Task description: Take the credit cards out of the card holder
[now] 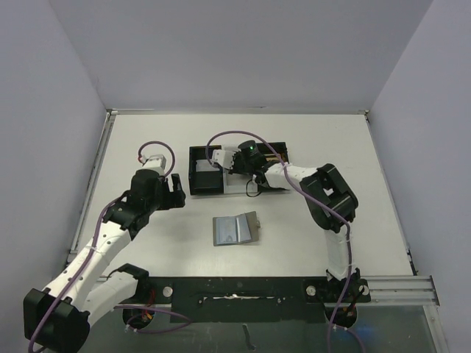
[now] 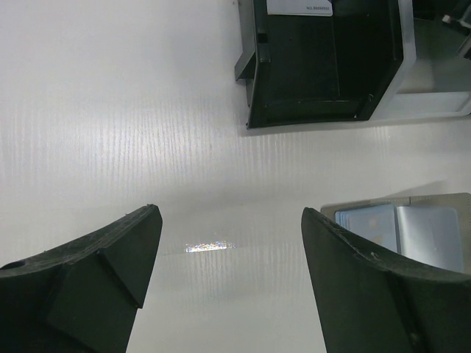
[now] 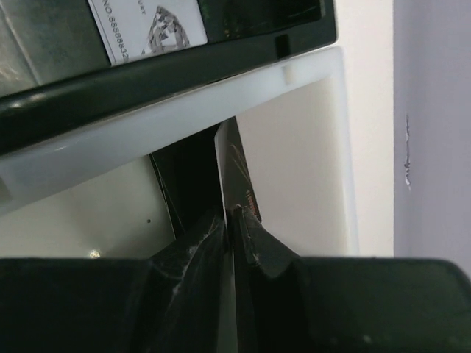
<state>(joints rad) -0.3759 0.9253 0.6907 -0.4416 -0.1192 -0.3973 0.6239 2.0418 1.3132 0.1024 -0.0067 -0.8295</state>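
The grey card holder lies open on the table between the arms. It also shows in the left wrist view, with two grey-blue inner panels. My right gripper is over the black tray and is shut on a thin credit card, seen edge-on with a dark, gold-lined face. Another printed whitish card lies in the tray and shows in the left wrist view. My left gripper is open and empty over bare table, left of the holder.
The black three-compartment tray stands at the back centre, with a white insert under my right gripper. White walls enclose the table on the left, back and right.
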